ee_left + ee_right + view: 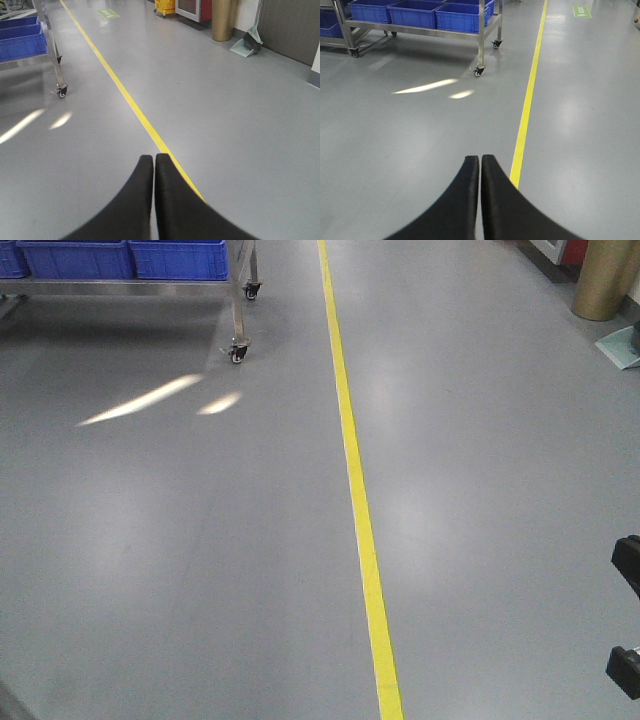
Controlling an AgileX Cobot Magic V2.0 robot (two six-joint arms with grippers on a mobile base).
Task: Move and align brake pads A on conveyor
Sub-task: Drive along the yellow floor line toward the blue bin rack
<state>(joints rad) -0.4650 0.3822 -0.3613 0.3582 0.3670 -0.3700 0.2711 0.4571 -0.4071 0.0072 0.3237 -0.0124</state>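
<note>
front view: only grey floor (150, 540) is seen, crossed by a yellow line (360, 510). a steel cart (240, 300) loaded with blue bins (180, 258) is parked at top left, and a gold bin (605, 280) is set at top right. no brake pads and no conveyor are shown. the work area is judged to lie outside every view, so the base probably has to be driven or turned toward it first. two black parts (628, 565) at the right edge are the right gripper's fingers.

left wrist view: the left gripper (154, 160) is seen clenched, fingers pressed together with nothing between them. it is pointed out over the floor beside the yellow line. a dustpan (247, 42) is stood by the far wall.

right wrist view: the right gripper (480, 161) is likewise closed on nothing and aimed toward the cart. both grippers are judged to be kept shut for travel — nothing is within reach to be grasped. the task is judged not yet started.
</note>
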